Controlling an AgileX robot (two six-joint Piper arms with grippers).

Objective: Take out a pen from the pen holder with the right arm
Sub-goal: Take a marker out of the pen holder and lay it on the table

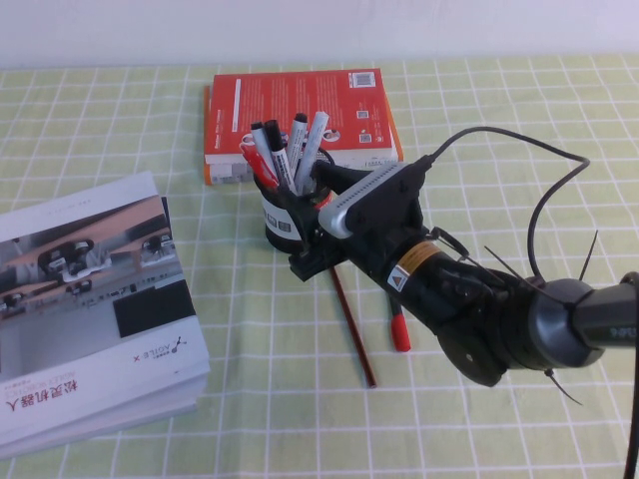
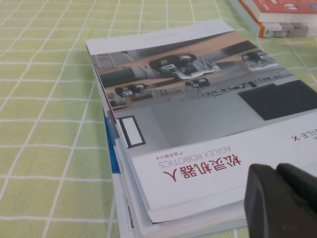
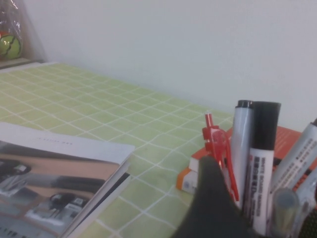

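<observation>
Right gripper [image 1: 308,239] at pen holder [image 1: 277,222], upper centre of high view — jaws wide, tips hidden under wrist camera [image 1: 374,195]; pens [image 1: 288,150] upright in holder; left gripper [image 2: 280,198] out of high view, short of booklets [image 2: 198,124] — jaws together

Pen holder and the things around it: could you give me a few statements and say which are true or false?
1. The pen holder stands upright with several markers in it. True.
2. The right gripper is parked far from the holder. False: it is right at the holder, open.
3. A red pen lies on the tablecloth outside the holder. True.
4. The orange book lies on the brochure stack. False: it lies flat behind the holder, and the stack sits apart on the robot's left.
5. The left gripper hovers over the brochure stack. False: it is short of the stack, on the near side.
</observation>
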